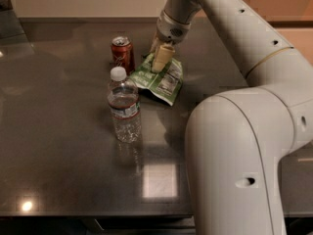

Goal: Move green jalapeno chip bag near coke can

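The green jalapeno chip bag (165,78) lies crinkled on the dark table, its white nutrition panel facing up. The coke can (122,53) stands upright just left of the bag, with a small gap between them. My gripper (159,57) reaches down from the arm at the back. It is at the bag's far upper edge and wide open. One cream fingertip (163,58) shows in front of the bag.
A clear water bottle (125,106) with a white cap stands in front of the can and bag. My arm's large white elbow (234,160) fills the right foreground. The table's front edge (98,214) runs along the bottom.
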Robot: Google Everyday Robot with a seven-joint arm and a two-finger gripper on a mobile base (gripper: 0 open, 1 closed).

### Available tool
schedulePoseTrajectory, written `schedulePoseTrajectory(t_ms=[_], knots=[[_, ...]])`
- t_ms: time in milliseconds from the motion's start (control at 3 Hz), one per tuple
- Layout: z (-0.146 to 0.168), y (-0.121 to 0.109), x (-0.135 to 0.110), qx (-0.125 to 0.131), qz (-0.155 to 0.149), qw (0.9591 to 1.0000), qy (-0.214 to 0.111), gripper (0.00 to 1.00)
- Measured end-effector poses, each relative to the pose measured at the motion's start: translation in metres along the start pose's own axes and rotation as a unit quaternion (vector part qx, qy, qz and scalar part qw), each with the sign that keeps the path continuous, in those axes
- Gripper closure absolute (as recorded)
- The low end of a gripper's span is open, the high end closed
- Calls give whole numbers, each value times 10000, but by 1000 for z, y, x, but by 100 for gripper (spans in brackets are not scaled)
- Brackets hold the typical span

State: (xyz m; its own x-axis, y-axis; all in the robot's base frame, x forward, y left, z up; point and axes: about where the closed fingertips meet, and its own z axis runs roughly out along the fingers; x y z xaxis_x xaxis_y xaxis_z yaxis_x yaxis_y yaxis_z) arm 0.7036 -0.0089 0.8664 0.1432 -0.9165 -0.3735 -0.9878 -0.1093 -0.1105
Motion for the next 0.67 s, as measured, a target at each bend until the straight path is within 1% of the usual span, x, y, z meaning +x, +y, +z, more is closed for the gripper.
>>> schedulePoseTrajectory(t_ms=[333, 667], knots=[[4, -5, -2, 68, -2, 10000, -34, 0], [4, -5, -2, 68, -2, 10000, -34, 0]])
